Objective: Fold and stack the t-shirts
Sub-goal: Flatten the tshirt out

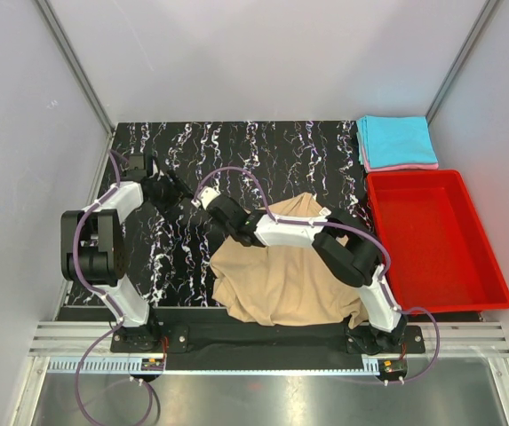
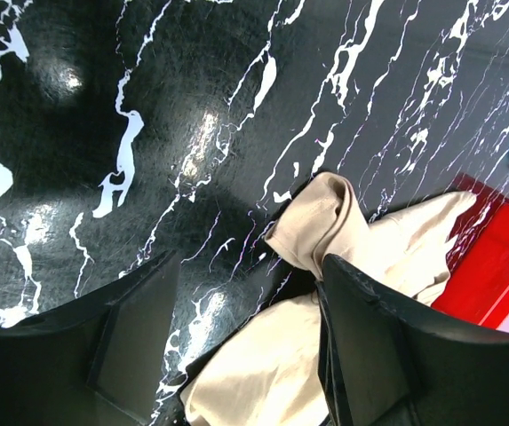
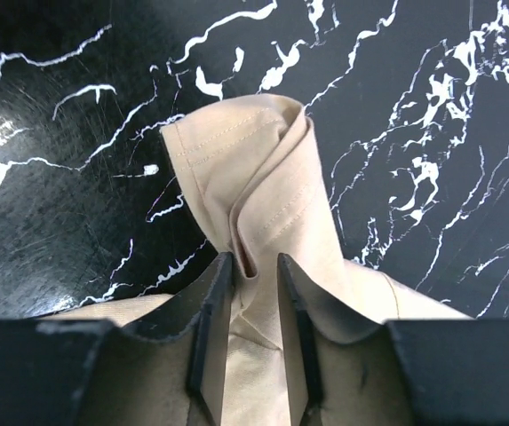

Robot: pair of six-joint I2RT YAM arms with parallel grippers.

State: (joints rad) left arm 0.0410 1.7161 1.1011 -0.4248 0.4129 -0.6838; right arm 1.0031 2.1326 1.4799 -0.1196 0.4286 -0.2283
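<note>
A tan t-shirt (image 1: 281, 275) lies crumpled on the black marbled table. My right gripper (image 1: 204, 198) reaches left across it. In the right wrist view this gripper (image 3: 254, 262) is still part open around a bunched, stitched fold of the tan t-shirt (image 3: 245, 151), which juts out past the fingertips. My left gripper (image 1: 179, 193) hovers just left of that spot. In the left wrist view it (image 2: 247, 266) stands open, with the same tan fold (image 2: 325, 213) beyond and below its fingers, untouched. A folded cyan t-shirt (image 1: 396, 139) rests on a pink one (image 1: 407, 166) at the back right.
A red plastic bin (image 1: 432, 235) stands on the right side of the table, right of the tan shirt; its corner shows in the left wrist view (image 2: 494, 266). Grey walls enclose the table on three sides.
</note>
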